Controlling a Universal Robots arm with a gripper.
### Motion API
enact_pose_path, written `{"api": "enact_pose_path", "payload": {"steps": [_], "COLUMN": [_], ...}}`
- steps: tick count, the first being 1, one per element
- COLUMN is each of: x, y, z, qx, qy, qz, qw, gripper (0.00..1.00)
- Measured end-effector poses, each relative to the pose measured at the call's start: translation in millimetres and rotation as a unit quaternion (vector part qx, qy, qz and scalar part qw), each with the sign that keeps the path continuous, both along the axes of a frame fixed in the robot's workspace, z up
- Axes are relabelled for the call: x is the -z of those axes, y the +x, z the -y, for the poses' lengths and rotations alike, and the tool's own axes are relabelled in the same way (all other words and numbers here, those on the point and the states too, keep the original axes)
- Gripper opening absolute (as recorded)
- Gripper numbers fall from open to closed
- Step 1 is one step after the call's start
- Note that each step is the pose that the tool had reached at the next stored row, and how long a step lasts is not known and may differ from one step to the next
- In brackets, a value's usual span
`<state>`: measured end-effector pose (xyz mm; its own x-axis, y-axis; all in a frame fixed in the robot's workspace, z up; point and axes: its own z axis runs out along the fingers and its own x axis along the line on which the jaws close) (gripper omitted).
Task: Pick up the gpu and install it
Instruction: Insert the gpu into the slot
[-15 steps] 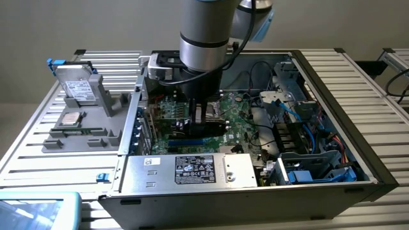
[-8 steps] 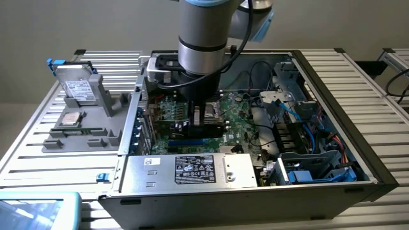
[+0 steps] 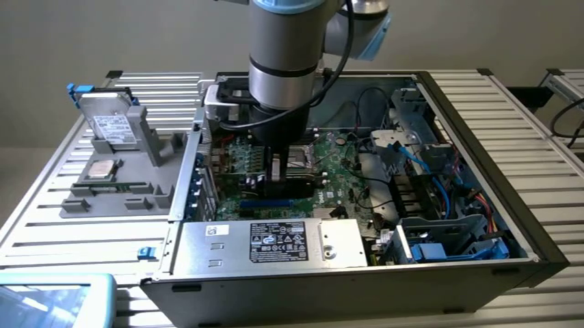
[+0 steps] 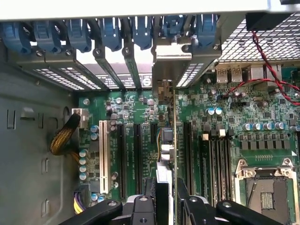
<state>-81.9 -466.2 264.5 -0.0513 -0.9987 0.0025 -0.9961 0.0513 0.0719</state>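
Observation:
In the wrist view the gpu [image 4: 168, 145] stands on edge over the green motherboard [image 4: 140, 108], in line with a long black expansion slot. Its silver end bracket [image 4: 171, 56] lies against the case's rear slot openings. My gripper [image 4: 167, 206] is shut on the card's near end, one black finger [image 4: 143, 208] on each side. I cannot tell whether the card is fully seated. In the exterior view my gripper [image 3: 290, 171] reaches straight down into the open computer case [image 3: 483, 143], with the dark card [image 3: 294, 186] below it.
Blue slot latches [image 4: 108, 33] line the case's rear edge. An empty CPU socket [image 4: 265, 192] and red cables [image 4: 262, 65] lie beside the slots. A power supply [image 3: 278, 242] and drive cage [image 3: 447, 239] fill the near side. A grey tray [image 3: 119, 198] holds a hard drive [image 3: 114, 126].

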Motion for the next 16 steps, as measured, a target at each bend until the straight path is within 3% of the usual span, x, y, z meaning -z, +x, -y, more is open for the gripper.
{"api": "enact_pose_path", "payload": {"steps": [9,16], "x": [4.8,6.1], "y": [-2.6,-4.1], "z": [0.0,-0.5], "qx": [0.000,0.000], "qy": [-0.0001,0.0000], "qz": [-0.0057,-0.0060], "qw": [1.0000,1.0000], "gripper": [0.28,0.28]}}
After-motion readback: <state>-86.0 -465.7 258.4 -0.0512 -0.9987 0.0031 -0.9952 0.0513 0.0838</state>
